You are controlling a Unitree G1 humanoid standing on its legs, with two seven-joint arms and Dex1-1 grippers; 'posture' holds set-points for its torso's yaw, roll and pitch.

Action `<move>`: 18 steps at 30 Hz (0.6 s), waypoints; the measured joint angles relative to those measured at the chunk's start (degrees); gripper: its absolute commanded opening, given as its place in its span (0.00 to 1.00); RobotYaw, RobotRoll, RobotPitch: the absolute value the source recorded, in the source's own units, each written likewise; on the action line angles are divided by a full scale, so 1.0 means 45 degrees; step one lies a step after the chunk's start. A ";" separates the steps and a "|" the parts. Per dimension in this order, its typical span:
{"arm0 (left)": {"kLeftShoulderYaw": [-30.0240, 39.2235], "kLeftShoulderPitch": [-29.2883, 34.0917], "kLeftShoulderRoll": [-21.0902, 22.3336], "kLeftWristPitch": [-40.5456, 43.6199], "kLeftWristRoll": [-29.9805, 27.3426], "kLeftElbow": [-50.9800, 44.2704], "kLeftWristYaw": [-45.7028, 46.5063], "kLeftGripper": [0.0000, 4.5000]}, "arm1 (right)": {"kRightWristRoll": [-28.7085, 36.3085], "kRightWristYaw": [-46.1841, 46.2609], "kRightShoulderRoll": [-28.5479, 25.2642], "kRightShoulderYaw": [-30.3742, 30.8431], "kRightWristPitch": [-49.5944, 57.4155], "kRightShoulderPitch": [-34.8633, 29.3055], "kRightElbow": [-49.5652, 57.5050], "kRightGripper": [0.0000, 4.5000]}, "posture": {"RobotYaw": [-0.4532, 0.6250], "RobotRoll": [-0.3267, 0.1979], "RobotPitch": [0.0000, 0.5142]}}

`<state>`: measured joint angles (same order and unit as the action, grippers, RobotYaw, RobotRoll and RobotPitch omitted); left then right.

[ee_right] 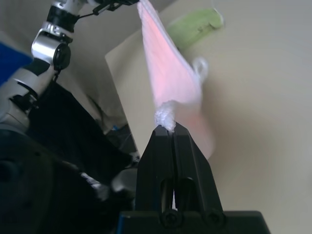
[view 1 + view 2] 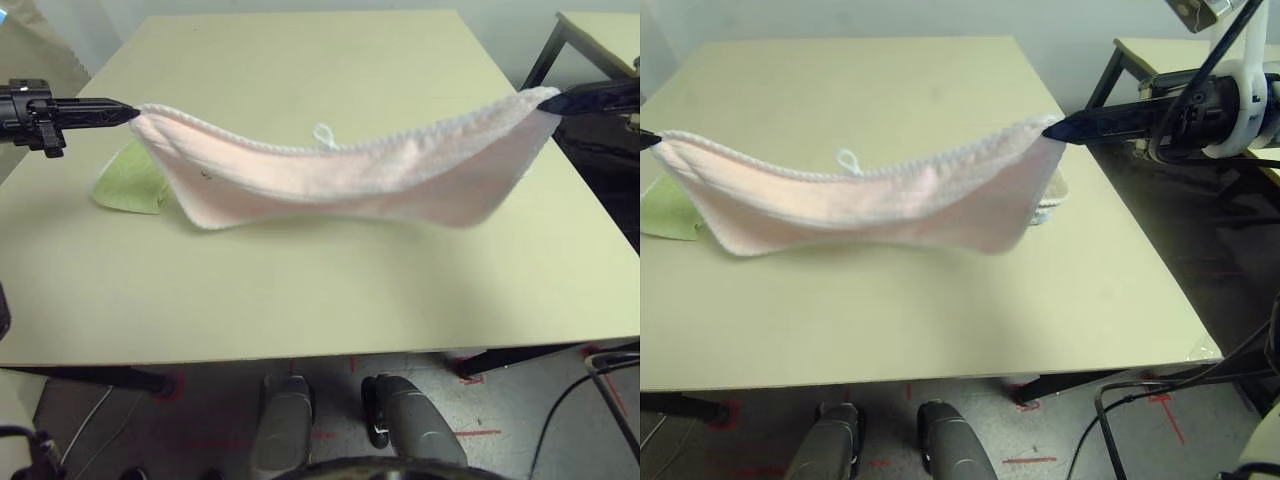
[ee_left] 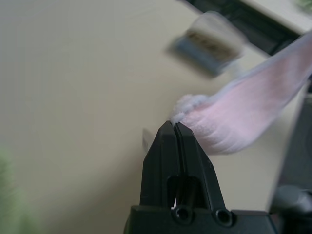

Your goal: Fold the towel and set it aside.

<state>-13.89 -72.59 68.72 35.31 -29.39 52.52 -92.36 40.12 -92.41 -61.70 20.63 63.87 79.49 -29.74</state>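
A: What's nearest the robot?

B: The front strip of the surface [image 2: 300,320], pale and bare. Above it hangs the towel [image 2: 340,180], pale pink, doubled along its length and slung in a sagging arc between the two arms.

A: Is it touching the surface?

B: No; the lowest fold hangs well above it. A small white loop [image 2: 323,134] stands up from the scalloped top edge about midway, and a dark mark shows near the left end.

A: And the grippers?

B: The left gripper [image 2: 132,113] has its fingers pressed together on the towel's left end; the right gripper [image 2: 1052,128] is pinched tight on the right end. Each wrist view shows a bunched white edge caught at the fingertips.

A: Anything farther back?

B: A light green cloth [image 2: 132,182] lies on the surface behind the towel's left end. Folded towels [image 2: 1052,200] peek out behind its right end.
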 measured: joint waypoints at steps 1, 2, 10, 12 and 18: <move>-0.0031 -0.0176 -0.0160 -0.0141 0.0091 0.0250 -0.0006 0.01 | -0.0463 0.0120 0.0465 -0.0040 -0.0651 0.0152 -0.0498 0.00 | 0.45 0.62 0.25; -0.0026 -0.0444 -0.0495 -0.0544 0.0393 0.0760 0.0048 0.01 | -0.1063 0.0426 0.1009 -0.0164 -0.1517 0.0295 -0.1251 0.00 | 0.45 0.62 0.25; 0.1267 -0.1314 -0.2596 -0.4585 0.3151 0.4162 0.4183 0.01 | -0.5062 0.4193 0.3944 -0.1135 -0.9430 0.0950 -0.6853 0.00 | 0.45 0.62 0.28; 0.1516 -0.1458 -0.2668 -0.5491 0.3715 0.4431 0.5304 0.01 | -0.5938 0.5008 0.3985 -0.1300 -1.1237 0.1082 -0.7640 0.00 | 0.45 0.62 0.28; 0.2697 -0.1883 -0.2660 -0.7729 0.4548 0.4808 0.7619 0.01 | -0.7351 0.5895 0.3637 -0.1984 -1.4600 0.1394 -0.8603 0.00 | 0.45 0.62 0.29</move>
<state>-1.76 -81.07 56.75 0.52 -8.92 74.16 -58.08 7.04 -65.88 -45.33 11.70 -1.83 85.77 -68.45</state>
